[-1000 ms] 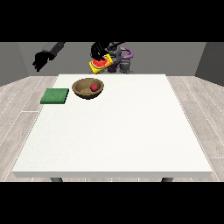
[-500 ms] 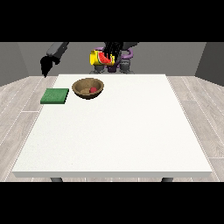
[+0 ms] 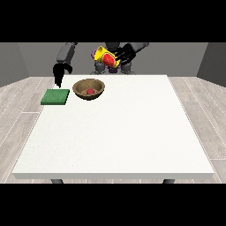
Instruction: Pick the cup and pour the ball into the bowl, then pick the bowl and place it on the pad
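Near the far edge of the white table (image 3: pixel 119 132), toward its far left corner as the front view shows it, sits the brown bowl (image 3: pixel 89 88), and the red ball (image 3: pixel 90 91) lies inside it. Just beside the bowl, on the side of the table's left edge, the green pad (image 3: pixel 55 96) lies flat; bowl and pad are close but do not touch.

My hand at the view's right (image 3: pixel 122 54) is raised above and beyond the far edge of the table, up in front of my torso. Its fingers are spread open at the base end of the yellow cup (image 3: pixel 106 57), which shows a red patch on its side and is tipped well over, its mouth pointing toward the view's left. The cup hangs higher than the bowl and a little to the right of it, clear of the table.

My hand at the view's left (image 3: pixel 58 73) hangs from a bent grey arm, over the far left corner of the table, above the pad's far edge. It points downward and touches nothing; how its fingers lie I cannot tell, for it shows only as a small dark shape.
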